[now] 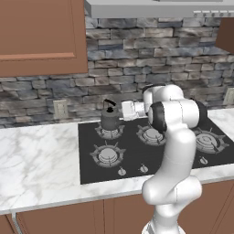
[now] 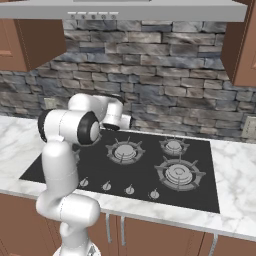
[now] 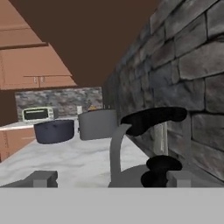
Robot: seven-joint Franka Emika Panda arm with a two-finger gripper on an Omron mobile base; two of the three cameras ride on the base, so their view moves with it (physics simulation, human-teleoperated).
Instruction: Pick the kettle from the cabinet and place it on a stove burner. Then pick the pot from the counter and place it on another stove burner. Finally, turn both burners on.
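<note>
**Kettle on the back-left burner**

I see the kettle (image 1: 110, 119) standing upright on the back-left burner (image 1: 109, 132) of the cooktop (image 1: 137, 157), my jaws just beside it on its right. Through the hand camera its handle (image 3: 153, 117) sits close ahead; the jaws are apart, not clamped. The pot (image 3: 54, 131) waits far along the counter (image 1: 39, 160).

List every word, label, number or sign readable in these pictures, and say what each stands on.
No text can be read anywhere.
The small front knobs of the black glass cooktop: any marks too small to tell.
The grey range hood's buttons: no marks readable.
The white appliance with a dark window on the far counter: blurred, nothing legible.
The small dark grey metal kettle: unmarked.
</note>
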